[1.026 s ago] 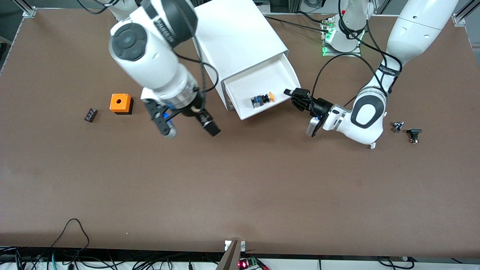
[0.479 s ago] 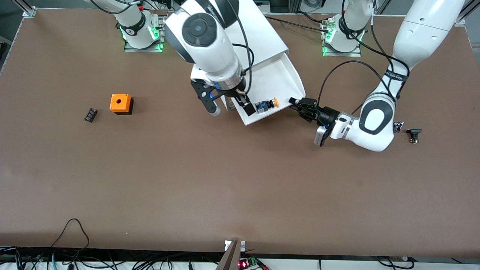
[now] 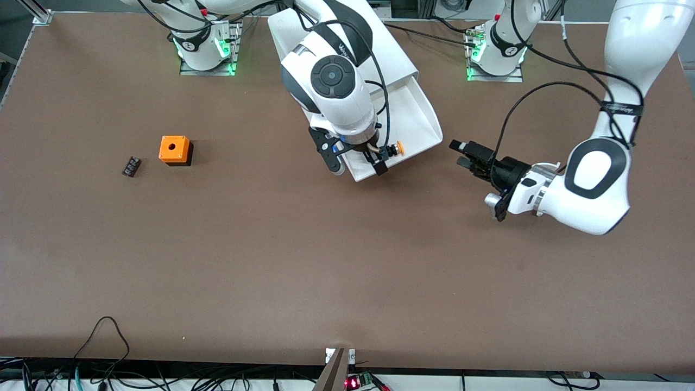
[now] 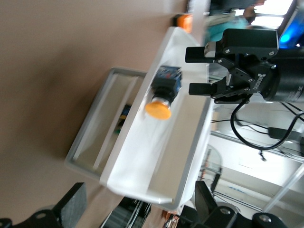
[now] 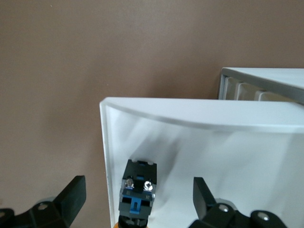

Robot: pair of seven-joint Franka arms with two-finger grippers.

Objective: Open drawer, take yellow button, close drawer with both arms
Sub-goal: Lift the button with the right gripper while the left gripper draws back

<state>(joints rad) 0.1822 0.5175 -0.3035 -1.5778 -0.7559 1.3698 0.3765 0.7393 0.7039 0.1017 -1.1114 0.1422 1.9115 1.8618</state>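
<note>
Nearest my front camera, I had the left arm's black two-finger claw (image 3: 460, 153) hanging over bare brown desk (image 3: 347, 260) just off the open drawer's corner toward the left arm's end, its fingers spread wide with nothing between them. A little farther on, the right arm's black claw (image 3: 358, 167) was down at the front edge of the wide shallow white plastic drawer (image 3: 421, 117), pulled out from the top of the white boxy cabinet (image 3: 355, 32). Its fingers stood apart, one on either side of the tiny push button with the yellow-orange cap, black middle and blue base (image 5: 137, 192), which lay on its side on the drawer floor, not gripped. Toward the right arm's end, I saw an orange plastic cube with a round hole (image 3: 174, 150) and a small black part (image 3: 131, 166).
</note>
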